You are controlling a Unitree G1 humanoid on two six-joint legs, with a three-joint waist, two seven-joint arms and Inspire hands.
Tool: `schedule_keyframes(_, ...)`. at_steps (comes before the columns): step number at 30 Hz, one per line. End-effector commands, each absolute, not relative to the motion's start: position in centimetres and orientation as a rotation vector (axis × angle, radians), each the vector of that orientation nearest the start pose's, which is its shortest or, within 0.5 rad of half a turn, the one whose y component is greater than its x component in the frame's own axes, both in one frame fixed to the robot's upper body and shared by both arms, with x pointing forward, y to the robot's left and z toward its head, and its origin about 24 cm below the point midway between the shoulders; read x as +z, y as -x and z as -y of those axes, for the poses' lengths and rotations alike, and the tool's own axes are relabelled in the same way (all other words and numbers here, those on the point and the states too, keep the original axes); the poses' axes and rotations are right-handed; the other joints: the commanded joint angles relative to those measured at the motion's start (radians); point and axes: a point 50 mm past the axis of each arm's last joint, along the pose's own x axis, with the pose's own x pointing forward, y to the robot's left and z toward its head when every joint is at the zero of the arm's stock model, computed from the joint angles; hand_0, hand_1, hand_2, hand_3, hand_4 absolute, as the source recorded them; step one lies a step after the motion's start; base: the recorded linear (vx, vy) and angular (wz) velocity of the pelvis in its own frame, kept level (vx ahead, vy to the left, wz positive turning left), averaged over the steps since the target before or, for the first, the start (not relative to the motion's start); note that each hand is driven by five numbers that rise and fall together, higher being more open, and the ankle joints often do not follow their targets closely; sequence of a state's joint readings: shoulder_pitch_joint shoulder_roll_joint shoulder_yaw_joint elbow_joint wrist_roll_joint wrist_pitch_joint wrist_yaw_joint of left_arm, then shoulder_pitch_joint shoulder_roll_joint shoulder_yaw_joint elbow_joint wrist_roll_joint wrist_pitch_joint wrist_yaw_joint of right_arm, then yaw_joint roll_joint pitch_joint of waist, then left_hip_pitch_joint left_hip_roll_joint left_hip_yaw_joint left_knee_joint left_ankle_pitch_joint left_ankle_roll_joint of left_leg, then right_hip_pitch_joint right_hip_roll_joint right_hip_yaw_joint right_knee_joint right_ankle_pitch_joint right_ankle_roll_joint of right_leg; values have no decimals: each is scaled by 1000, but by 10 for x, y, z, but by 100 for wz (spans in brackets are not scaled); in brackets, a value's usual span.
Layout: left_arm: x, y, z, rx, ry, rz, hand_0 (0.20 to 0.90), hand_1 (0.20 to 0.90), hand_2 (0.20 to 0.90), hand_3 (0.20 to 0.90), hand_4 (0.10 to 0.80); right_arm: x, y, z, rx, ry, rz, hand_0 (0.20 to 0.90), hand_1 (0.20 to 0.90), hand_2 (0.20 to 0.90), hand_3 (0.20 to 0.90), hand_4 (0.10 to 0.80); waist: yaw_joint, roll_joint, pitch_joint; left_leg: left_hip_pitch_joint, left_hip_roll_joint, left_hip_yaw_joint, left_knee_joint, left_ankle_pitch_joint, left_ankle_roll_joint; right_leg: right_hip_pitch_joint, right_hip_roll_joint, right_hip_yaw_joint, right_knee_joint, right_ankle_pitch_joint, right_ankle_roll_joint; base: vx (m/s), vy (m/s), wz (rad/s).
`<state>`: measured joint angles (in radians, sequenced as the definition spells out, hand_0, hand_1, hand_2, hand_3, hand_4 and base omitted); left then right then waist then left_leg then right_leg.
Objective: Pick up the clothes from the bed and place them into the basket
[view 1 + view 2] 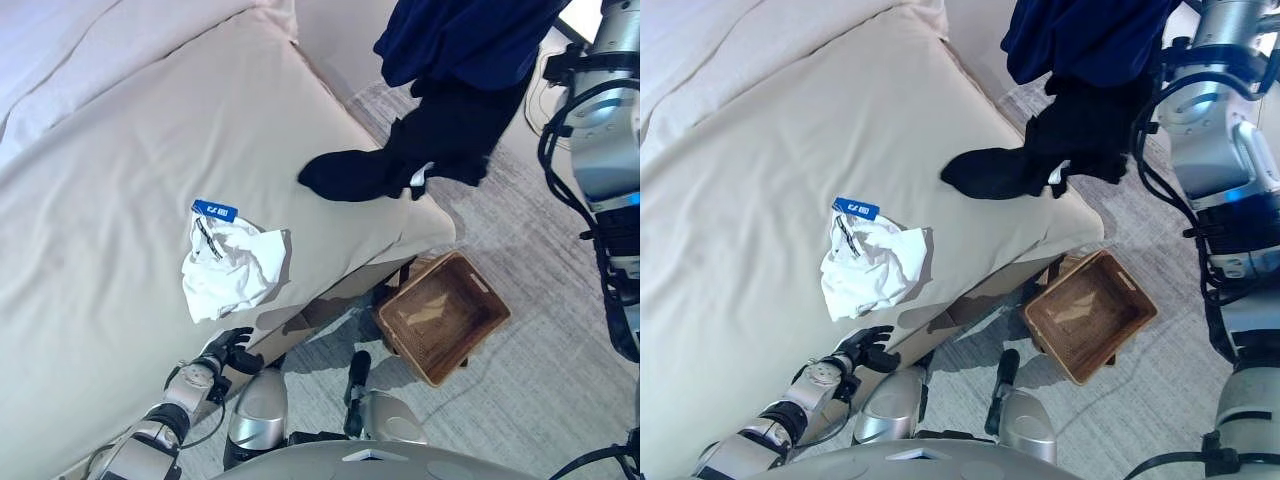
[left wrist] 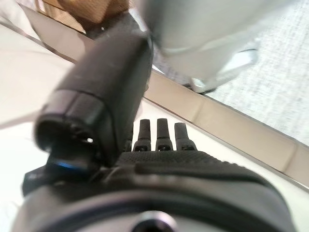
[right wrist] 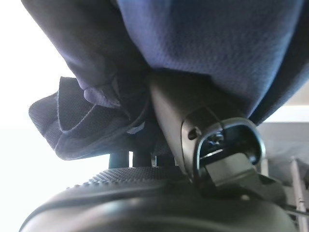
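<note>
A white garment point(image 1: 232, 262) with a blue tag lies crumpled on the beige bed point(image 1: 120, 150) near its front edge. My right hand point(image 3: 145, 193) is raised at the upper right, thumb pressed into a navy cloth point(image 1: 460, 40) that it holds up. A black garment point(image 1: 400, 150) hangs below the navy cloth, its lower end resting on the bed's corner. The brown wicker basket point(image 1: 488, 285) stands on the floor beside that corner, below and right of the hanging clothes. My left hand point(image 1: 232, 345) is low at the bed's front edge, fingers straight, holding nothing.
Grey carpet point(image 1: 520, 400) surrounds the basket. The bed's wooden base point(image 2: 231, 121) runs close past my left hand. A white cable point(image 1: 540, 95) lies on the floor at the far right.
</note>
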<state>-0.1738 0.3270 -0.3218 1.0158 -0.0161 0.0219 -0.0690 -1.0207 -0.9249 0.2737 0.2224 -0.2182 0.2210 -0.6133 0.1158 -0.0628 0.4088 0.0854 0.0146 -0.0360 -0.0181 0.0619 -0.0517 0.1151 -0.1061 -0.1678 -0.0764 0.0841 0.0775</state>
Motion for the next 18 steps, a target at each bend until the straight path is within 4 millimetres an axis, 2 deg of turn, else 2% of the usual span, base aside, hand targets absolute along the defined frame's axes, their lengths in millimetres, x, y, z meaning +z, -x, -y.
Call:
schedule_keyframes(1, -150, -122, -234, -240, -512, -1173, 900, 900, 900, 900, 800, 382, -296, 277, -959, 908, 946, 300, 300, 300, 200, 100, -30, -20, -281, 7, -4, 15, 61, -149, 24, -21, 29, 4, 136, -144, -31, 11, -10, -17)
schedule_keyframes(5, -151, -116, -239, -209, -485, -1195, 900, 900, 900, 900, 800, 373, -298, 290, -932, 908, 894, 300, 300, 300, 200, 100, -56, -13, -296, 24, -2, 38, 57, -153, 18, -8, 36, 26, 108, -134, -32, 3, -3, -20)
schedule_keyframes(8, -152, -115, -236, -215, -470, -1182, 900, 900, 900, 900, 800, 373, -297, 287, -842, 898, 929, 300, 300, 300, 200, 100, -65, -13, -300, 26, 1, 52, 57, -151, 13, -5, 37, 33, 88, -122, -29, -15, -10, -28)
schedule_keyframes(12, -150, -123, -229, -247, -453, -1140, 900, 900, 900, 900, 800, 381, -297, 257, -588, 814, 1028, 300, 300, 300, 200, 100, -64, -18, -304, 20, 2, 55, 51, -142, 9, -7, 39, 34, 67, -106, -27, -37, -15, -18)
schedule_keyframes(18, -150, -130, -216, -304, -450, -1108, 900, 900, 900, 900, 800, 391, -301, 218, -266, 609, 1061, 300, 300, 300, 200, 100, -46, -33, -308, 15, 2, 49, 39, -130, 5, -2, 39, 17, 45, -95, -30, -14, -3, -4)
